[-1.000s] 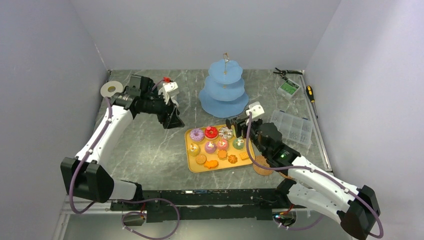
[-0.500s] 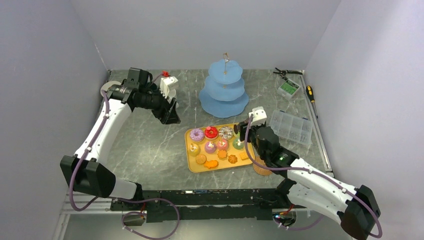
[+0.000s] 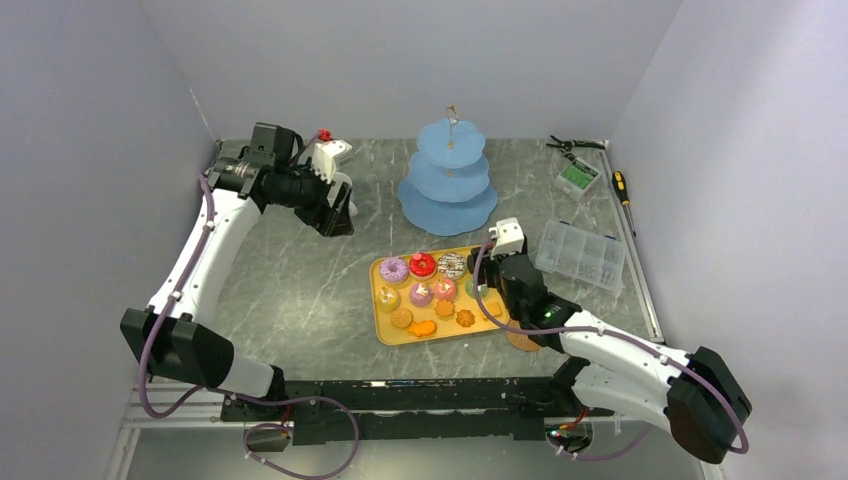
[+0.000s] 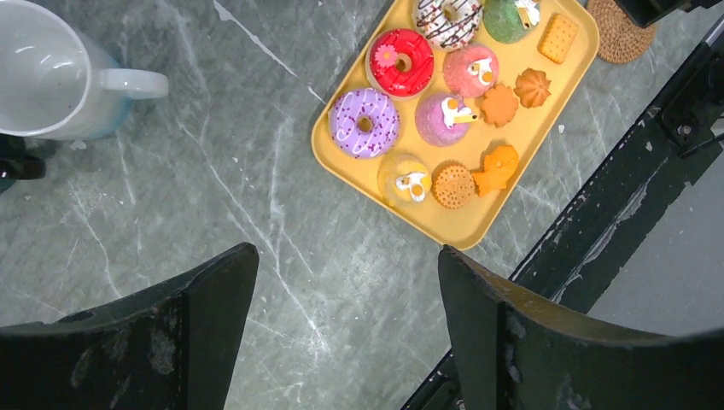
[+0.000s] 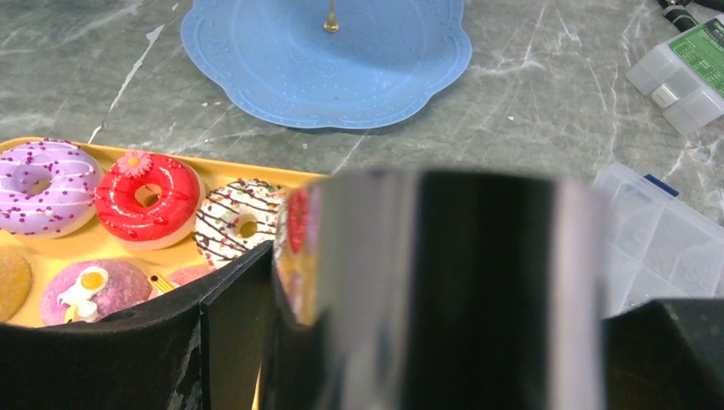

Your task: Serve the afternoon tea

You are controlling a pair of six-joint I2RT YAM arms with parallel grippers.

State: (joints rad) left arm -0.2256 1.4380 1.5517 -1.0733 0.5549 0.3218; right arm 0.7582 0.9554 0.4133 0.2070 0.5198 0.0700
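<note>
The left claw [image 4: 346,260] has pulled back toward ten o'clock and stands wide and empty, with the white mug [image 4: 43,73] on the surface nearby. The right claw [image 5: 440,307] has a shiny dark and silver cylinder between its fingers at the tray's [image 3: 385,335] three o'clock edge, probably for placing.

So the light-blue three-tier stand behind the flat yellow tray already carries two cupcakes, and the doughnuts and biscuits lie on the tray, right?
No, the light-blue three-tier stand carries nothing: the top external view shows all its tiers bare. The cupcakes, doughnuts and biscuits all lie on the flat yellow tray in front of it.
</note>
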